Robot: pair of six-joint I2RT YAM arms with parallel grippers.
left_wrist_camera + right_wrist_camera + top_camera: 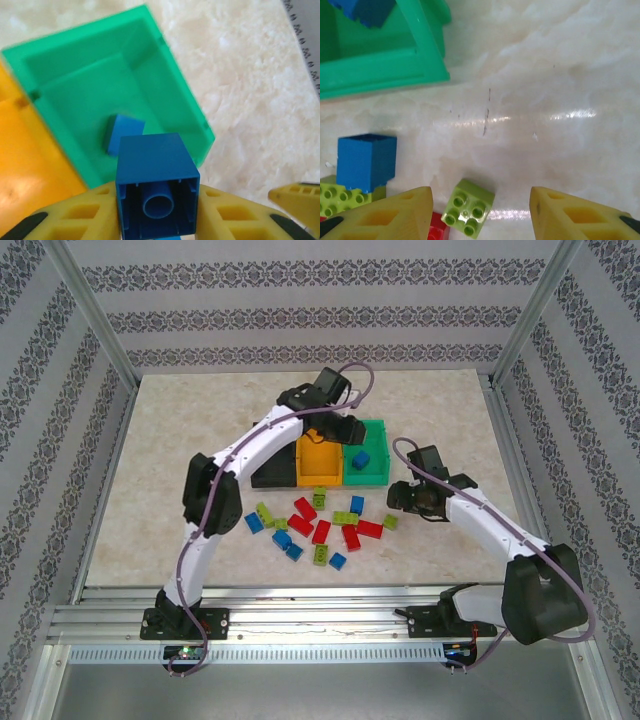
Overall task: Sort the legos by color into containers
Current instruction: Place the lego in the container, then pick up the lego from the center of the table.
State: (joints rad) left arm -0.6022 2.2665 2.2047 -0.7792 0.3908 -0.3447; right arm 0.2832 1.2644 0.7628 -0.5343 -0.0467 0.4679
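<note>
The left gripper (159,186) hangs above the green bin (367,479), clenched on 1 blue lego (156,159); its yellow fingers (75,215) sit flush against 2 opposite sides of the lego, whose hollow underside with 1 round tube faces the wrist camera; below it, a second blue lego (123,133) lies on the floor of the green bin. The 3 bins stand touching in 1 row on the marbled table (180,440): the black bin (270,476) on the left, the orange bin (320,478) in the middle and the green bin on the right; the left arm reaches over the black bin and hides part of it. The right gripper (481,193) is released, its 2 fingers spread and low over the table, grasping nothing; 1 lime lego (469,214) lies studs-up on the table between them, well clear of 1 finger and just beside the other, though contact there cannot be told; near it a loose blue lego (366,160) stands against another lime piece. The remaining legos (321,531), in red, blue and lime, lie scattered on the table just in front of the bins, between the 2 arms.
</note>
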